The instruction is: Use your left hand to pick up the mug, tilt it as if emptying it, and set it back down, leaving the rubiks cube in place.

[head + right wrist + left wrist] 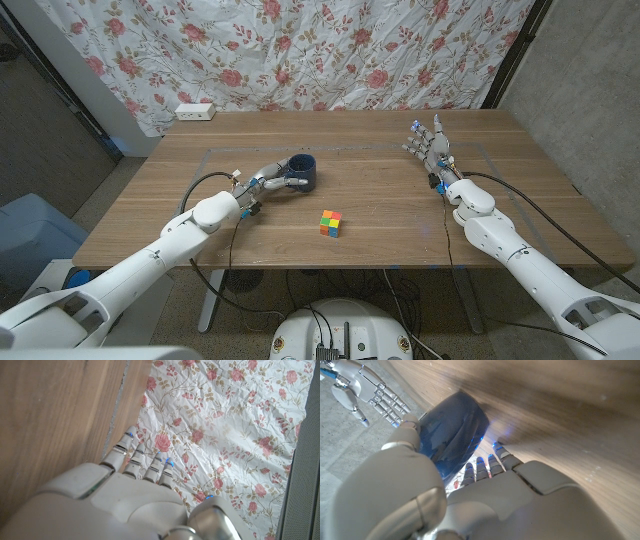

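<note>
The small multicoloured rubiks cube (pixel 331 223) sits near the wooden table's (pixel 150 220) front edge. Just beyond it, the left hand (pixel 268 181) is open around the dark blue ceramic mug (pixel 302 172), which stands upright on the tabletop. Far right, the right hand (pixel 428 141) is released, fingers spread

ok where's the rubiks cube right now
In the head view the rubiks cube sits near the table's front edge, about mid-table, apart from the mug at the left hand.

Wooden table (pixel 380 215) (bearing mug (pixel 303 172), rubiks cube (pixel 331 223), power strip (pixel 195 112))
</note>
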